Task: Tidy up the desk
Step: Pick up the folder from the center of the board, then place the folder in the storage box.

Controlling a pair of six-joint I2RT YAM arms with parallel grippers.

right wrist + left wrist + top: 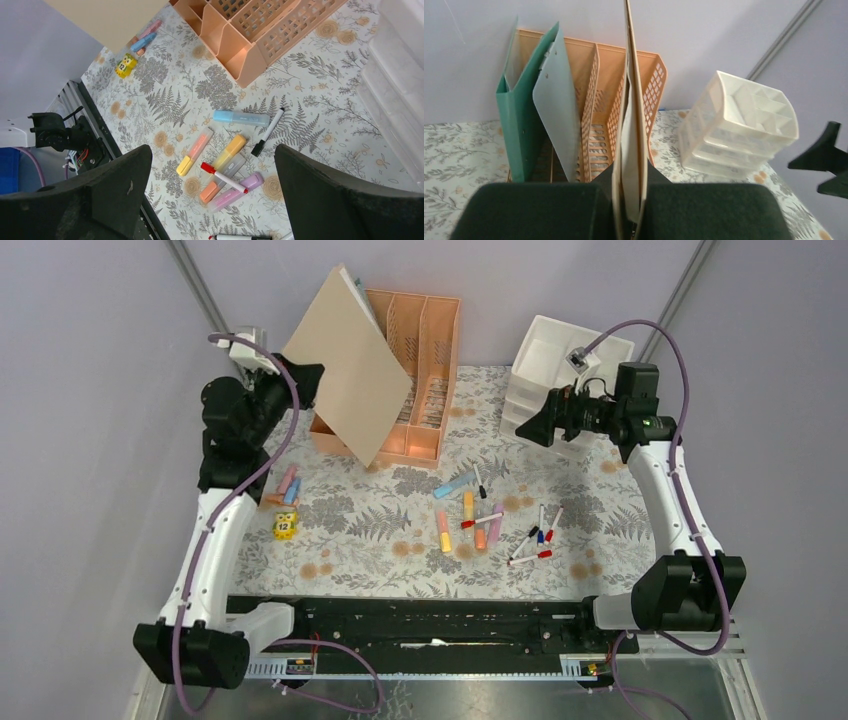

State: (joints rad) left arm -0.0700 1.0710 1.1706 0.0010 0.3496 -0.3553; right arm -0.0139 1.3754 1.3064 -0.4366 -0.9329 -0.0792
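The desk [380, 540] is covered in a fern-and-flower cloth. My left gripper [305, 375] is shut on a tan folder [350, 365], which it holds tilted over the peach file rack [430, 350]. In the left wrist view the folder [634, 100] stands edge-on between the pads [704, 210], above the rack's right-hand slots [599, 115]. My right gripper [530, 425] hangs open beside the white drawer unit [545, 360]. In the right wrist view its jaws [212, 150] stand wide apart, high above a scatter of highlighters [225, 165].
A green binder [516, 125] and a pale sheet fill the rack's left slot. Highlighters and marker pens [500, 525] lie mid-desk. A pink and a blue highlighter [288, 485] and a yellow owl figure [285, 527] lie at the left. The drawer unit's [739, 125] top tray is open.
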